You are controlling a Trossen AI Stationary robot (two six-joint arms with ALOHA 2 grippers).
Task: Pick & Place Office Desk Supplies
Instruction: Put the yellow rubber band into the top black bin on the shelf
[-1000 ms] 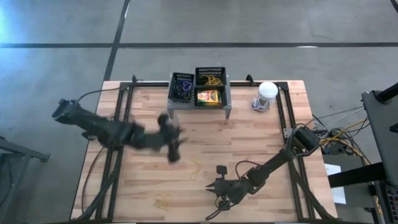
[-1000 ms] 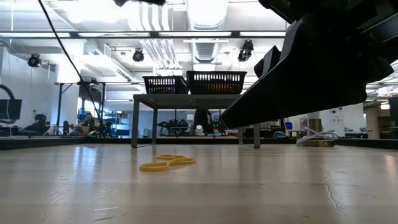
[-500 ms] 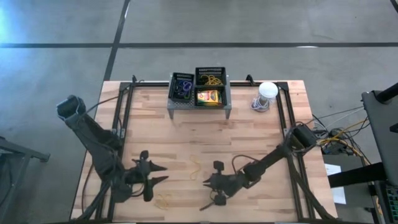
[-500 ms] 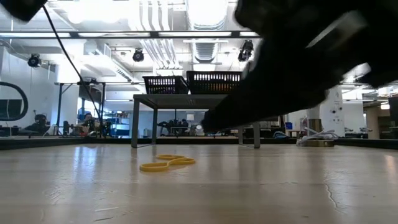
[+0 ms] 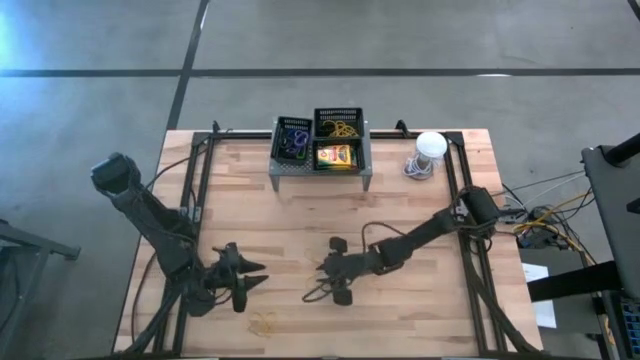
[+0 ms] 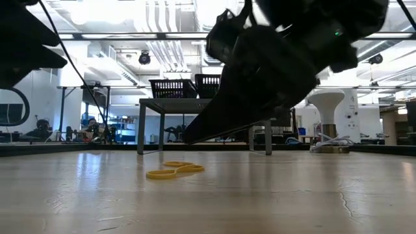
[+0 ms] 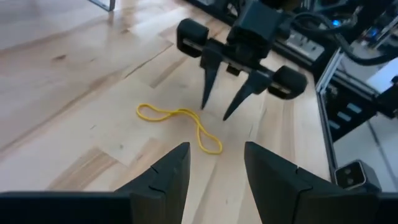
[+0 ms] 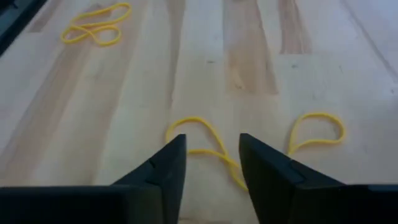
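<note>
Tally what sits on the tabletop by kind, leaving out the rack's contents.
Loose rubber bands: 2
Rack: 1
White dome: 1
Total: 4

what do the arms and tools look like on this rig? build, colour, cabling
Both arms are dark, near-black jointed links. Each tool, left tool and right tool, carries two black tapered fingers that narrow to points, below a blocky black body. Thin black cables run along the right arm. No markings visible.
</note>
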